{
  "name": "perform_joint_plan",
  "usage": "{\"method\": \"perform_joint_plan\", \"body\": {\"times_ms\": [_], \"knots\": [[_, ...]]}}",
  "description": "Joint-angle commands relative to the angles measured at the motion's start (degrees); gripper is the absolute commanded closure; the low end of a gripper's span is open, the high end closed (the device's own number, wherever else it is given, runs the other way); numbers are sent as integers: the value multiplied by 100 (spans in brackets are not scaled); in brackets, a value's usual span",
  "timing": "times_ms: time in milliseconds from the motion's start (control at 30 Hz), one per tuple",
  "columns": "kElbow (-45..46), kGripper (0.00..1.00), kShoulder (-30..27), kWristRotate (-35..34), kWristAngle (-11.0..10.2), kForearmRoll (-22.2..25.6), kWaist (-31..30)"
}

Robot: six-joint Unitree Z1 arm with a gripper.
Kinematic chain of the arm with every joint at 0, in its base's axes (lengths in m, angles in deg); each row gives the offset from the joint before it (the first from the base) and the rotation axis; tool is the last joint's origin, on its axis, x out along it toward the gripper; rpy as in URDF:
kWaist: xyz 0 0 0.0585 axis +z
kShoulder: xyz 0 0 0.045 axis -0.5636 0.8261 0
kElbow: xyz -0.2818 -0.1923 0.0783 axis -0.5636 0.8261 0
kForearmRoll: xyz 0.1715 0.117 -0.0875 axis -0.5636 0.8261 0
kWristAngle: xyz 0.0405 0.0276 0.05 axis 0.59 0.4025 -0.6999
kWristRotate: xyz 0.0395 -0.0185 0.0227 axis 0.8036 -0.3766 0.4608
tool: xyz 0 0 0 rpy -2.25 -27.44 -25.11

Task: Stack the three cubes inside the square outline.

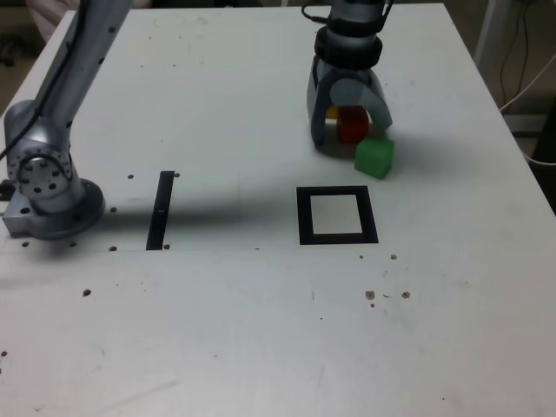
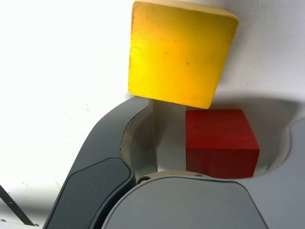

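Between my spread grey pincer (image 1: 347,139) jaws sits the small red cube (image 2: 221,142), ungripped; the yellow cube (image 2: 178,52) lies beyond, the green cube (image 1: 374,158) just beside, the black square outline (image 1: 337,215) nearer the camera, with no writing visible.

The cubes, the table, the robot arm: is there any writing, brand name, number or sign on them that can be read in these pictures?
No readable text in either view.
Yellow cube, red cube, green cube: plain coloured faces, no letters or numbers.
Square outline and black strip: bare markings, no writing.
Arm base and end effector: no legible brand or label.
Table: only small dark specks.
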Motion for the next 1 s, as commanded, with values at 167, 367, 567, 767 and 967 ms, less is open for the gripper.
{"method": "perform_joint_plan", "body": {"times_ms": [167, 367, 567, 767, 967], "knots": [[-3, 20, -78, -16, -92, 2, -120], [-34, 23, -187, -27, -94, -3, -264], [-58, 30, -280, -112, -281, -12, -310], [-61, 33, -277, -175, -513, -30, -310], [-59, 33, -270, -182, -518, -52, -310]]}}
